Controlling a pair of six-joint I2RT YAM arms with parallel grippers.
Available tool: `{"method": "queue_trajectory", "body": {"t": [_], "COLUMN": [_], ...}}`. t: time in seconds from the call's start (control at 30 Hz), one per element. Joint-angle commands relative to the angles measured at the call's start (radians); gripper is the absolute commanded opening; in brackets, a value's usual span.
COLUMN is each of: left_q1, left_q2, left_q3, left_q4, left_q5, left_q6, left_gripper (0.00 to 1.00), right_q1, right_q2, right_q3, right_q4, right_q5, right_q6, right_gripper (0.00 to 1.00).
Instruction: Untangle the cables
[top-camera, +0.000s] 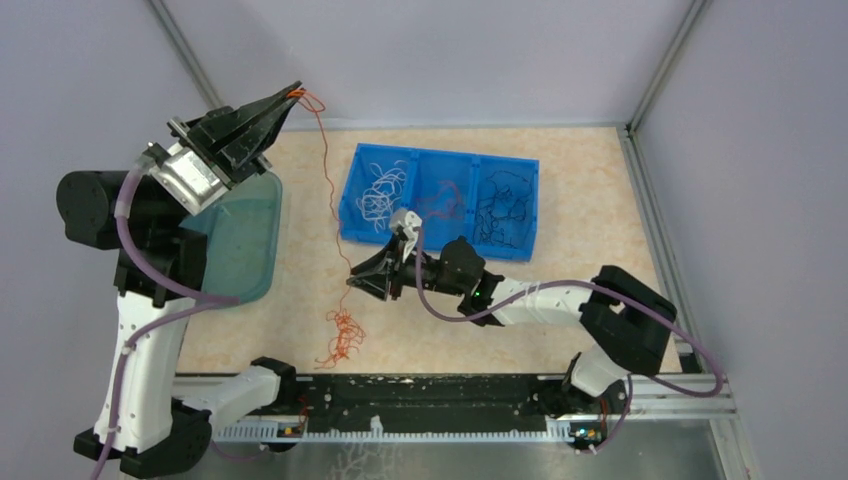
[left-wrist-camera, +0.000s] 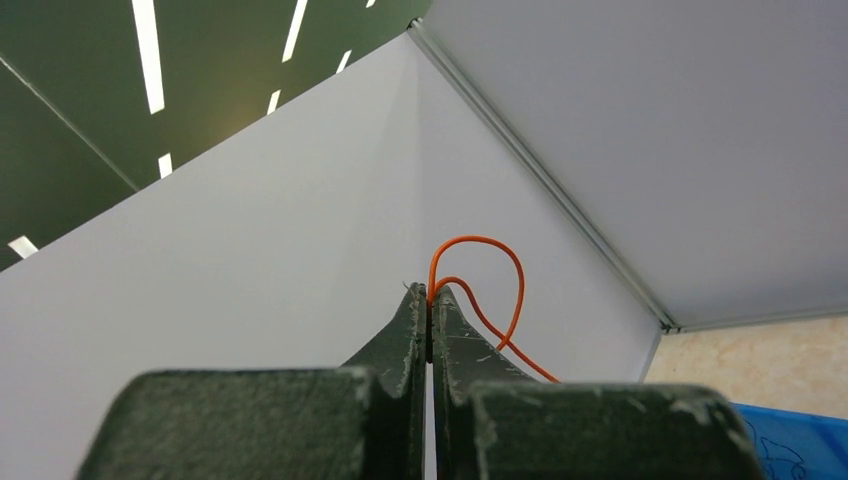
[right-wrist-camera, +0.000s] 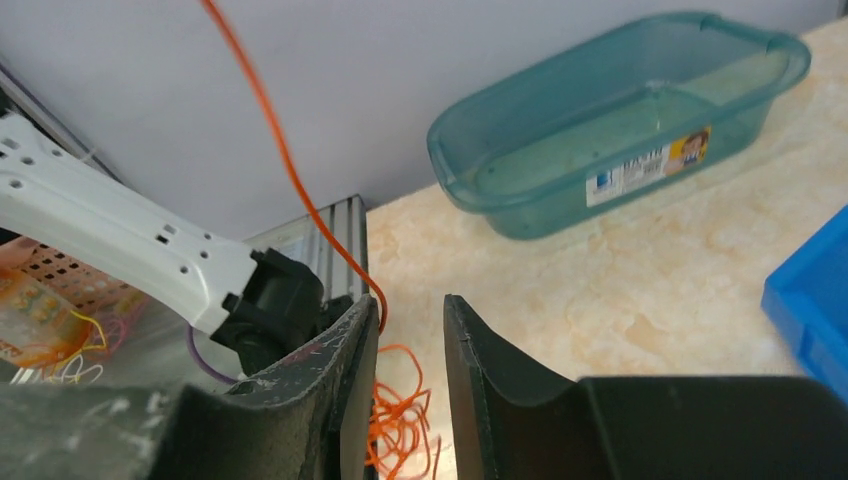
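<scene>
High over the tabletop's (top-camera: 600, 235) far left corner, the left end effector (top-camera: 290, 97) is pressed together on one orange strand (top-camera: 322, 150), and a small loop pokes out past its tips (no gap is seen between the jaws in the wrist view). The strand is probably held up there so that its length is pulled out of the tangle (top-camera: 343, 338) lying by the near edge. Lower down, the right end effector (right-wrist-camera: 410, 310) is set against the hanging strand with its jaws a narrow gap apart. The strand passes just at the inner face of one finger and is not clamped, and the tangle lies directly below. Sorted strands are kept in the blue bin (top-camera: 450, 154) behind.
</scene>
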Motion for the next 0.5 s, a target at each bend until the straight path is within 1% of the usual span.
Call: {"method": "queue_trajectory", "body": {"t": [0.0,0.13,0.23,0.47], "left_q1": [-0.003,-0.003,-0.003,-0.003], "left_q2": [0.015,0.025,0.025,0.029], "left_q3": [0.071,0.118,0.131,0.15], "left_q4": [0.026,0.019,0.015,0.017], "left_q5": [-0.005,-0.01,-0.009,-0.013], "left_q6": [-0.011,-0.036,-0.048,-0.076], "left_gripper": [0.0,0.0,0.0,0.0], "right_q1": [0.018,0.028,0.036,0.042], "right_q2": [0.062,0.096,0.112,0.132], "right_q3": [0.029,0.027,0.031,0.057], "right_q4": [0.115,0.112,0.127,0.112], "right_q5": [-0.013,0.004,-0.003,0.021], "right_q6": [0.059,0.048,0.043,0.022], "right_gripper": [0.33,0.36,0.42,0.43]}}
